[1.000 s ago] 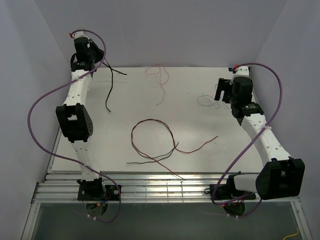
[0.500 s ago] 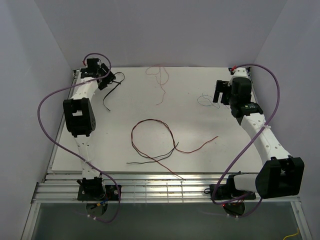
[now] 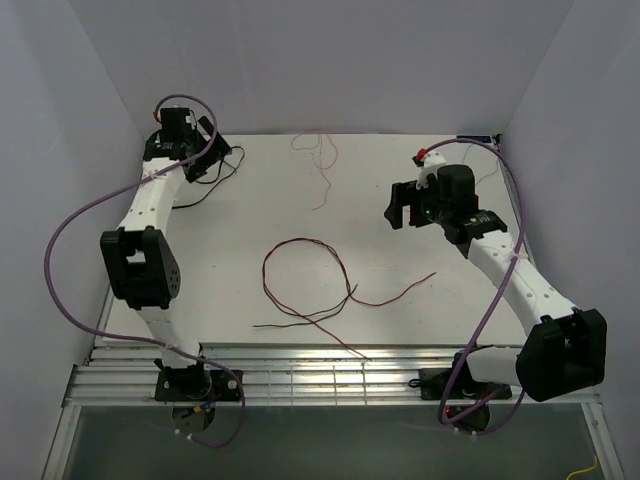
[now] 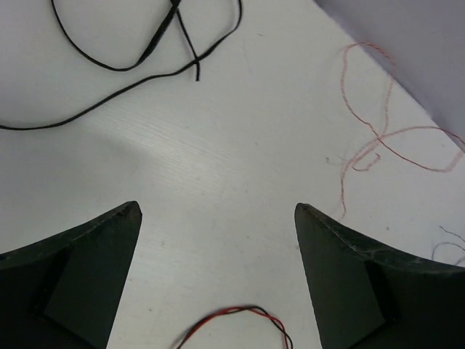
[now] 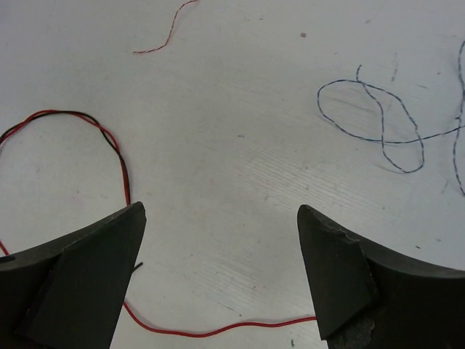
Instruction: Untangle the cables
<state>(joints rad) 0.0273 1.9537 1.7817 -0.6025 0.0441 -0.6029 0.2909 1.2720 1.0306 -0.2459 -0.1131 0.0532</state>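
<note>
Red-and-black pair (image 3: 300, 241) lies mid-table in one big loop. Its tails cross at the near side, so it's not separated. One red tail runs off to the right and a dark one runs to the left.

Pink wire (image 3: 322, 170) squiggles alone at the far edge, centre, well apart from the loop. Black wire (image 4: 138, 62) is curled in the far-left corner and crosses itself more than once. Thin blue wire (image 5: 378, 123) lies in loose loops on the right side, clear of the red.

Left gripper (image 4: 216, 211) has its jaws wide apart with nothing between them. It's over bare table (image 3: 420, 300), with the black wire just ahead of it and not touched. Right gripper (image 5: 221, 209) is also spread wide and empty. The loop's arc is off its left finger, and the red tail runs across under the gap. Can't tell its height off the surface.
</note>
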